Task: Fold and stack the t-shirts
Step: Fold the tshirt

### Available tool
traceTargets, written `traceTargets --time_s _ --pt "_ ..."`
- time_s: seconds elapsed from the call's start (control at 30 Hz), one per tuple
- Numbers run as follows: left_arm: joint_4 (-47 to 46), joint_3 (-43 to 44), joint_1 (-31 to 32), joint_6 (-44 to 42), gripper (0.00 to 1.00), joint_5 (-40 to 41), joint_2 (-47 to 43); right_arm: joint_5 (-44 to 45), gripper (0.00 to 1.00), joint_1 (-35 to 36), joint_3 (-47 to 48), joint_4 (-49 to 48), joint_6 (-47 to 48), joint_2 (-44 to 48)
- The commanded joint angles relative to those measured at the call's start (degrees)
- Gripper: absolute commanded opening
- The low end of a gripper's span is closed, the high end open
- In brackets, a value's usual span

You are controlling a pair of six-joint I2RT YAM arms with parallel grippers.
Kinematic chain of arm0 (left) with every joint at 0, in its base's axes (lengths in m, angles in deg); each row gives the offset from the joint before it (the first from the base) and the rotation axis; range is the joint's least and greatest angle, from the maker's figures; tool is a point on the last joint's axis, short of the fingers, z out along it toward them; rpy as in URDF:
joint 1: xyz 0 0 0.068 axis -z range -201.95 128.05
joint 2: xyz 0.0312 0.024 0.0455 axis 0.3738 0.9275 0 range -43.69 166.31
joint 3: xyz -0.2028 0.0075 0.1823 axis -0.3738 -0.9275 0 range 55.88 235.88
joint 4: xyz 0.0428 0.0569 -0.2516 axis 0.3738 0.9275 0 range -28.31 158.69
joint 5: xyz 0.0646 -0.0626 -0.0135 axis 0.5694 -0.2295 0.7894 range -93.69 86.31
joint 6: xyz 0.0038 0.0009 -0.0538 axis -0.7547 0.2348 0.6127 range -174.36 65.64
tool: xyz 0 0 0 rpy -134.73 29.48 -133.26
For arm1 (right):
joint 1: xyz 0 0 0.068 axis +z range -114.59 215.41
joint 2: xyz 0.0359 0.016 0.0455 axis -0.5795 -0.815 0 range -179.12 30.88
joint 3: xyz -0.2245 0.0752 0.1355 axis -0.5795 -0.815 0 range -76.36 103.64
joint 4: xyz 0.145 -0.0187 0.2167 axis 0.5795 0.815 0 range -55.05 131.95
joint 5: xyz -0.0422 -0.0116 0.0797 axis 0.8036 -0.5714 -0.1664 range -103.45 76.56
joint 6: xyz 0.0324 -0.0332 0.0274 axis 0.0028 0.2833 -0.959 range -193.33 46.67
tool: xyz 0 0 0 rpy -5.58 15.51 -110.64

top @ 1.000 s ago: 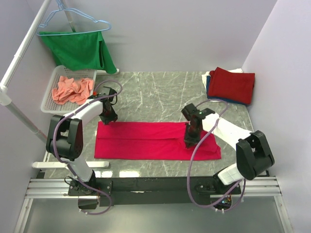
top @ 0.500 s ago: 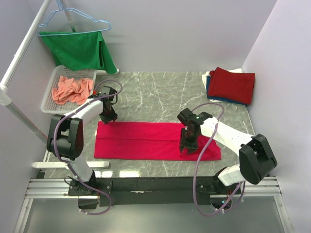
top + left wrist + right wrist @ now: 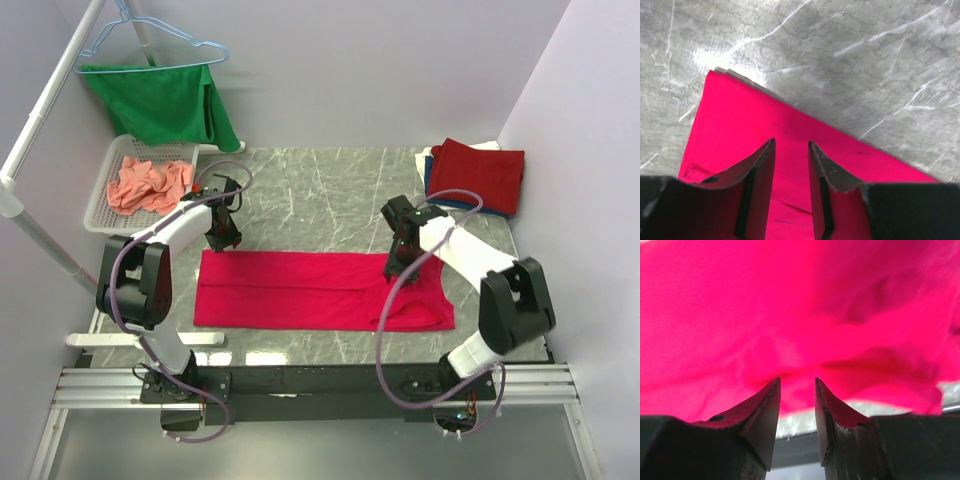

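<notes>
Figured the pinkish-red t-shirt (image 3: 300,290) soft, light, floppy; would have pinched it at the corners. Found left fingers (image 3: 760,175) and right fingers (image 3: 765,410) slightly spread, gripping nothing.

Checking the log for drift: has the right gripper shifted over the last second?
Yes. The right gripper has moved slightly up the view, still over the right end of the pinkish-red shirt, nearer the folded dark red shirt.

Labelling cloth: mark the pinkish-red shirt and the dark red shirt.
pinkish-red shirt (image 3: 290,290), top external view, middle of its body.
dark red shirt (image 3: 478,177), top external view, middle of its folded upper face.
</notes>
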Motion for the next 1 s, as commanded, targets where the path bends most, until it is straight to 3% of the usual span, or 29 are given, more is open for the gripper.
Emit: traceTargets --time_s 0.0,0.23,0.53,0.77,0.97 --pt "0.11 1.78 0.32 -0.80 0.38 0.76 -0.78 2.33 0.40 -3.81 0.14 -3.51 2.64 -4.38" --pt "-0.16 0.81 0.32 -0.89 0.38 0.41 -1.22 0.67 0.37 -4.52 -3.63 -5.36 2.90 -6.68" --pt "-0.68 0.81 0.32 -0.89 0.38 -0.12 -0.17 -3.28 0.36 -2.42 -14.00 -2.82 -1.66 3.52" --pt "-0.60 1.34 0.32 -0.80 0.38 -0.38 0.88 -5.40 0.35 4.61 -14.80 0.70 -6.68 9.32" --pt "-0.42 1.86 0.32 -0.98 0.37 -0.64 1.67 -3.82 0.35 4.97 -13.66 2.11 -6.33 8.97"
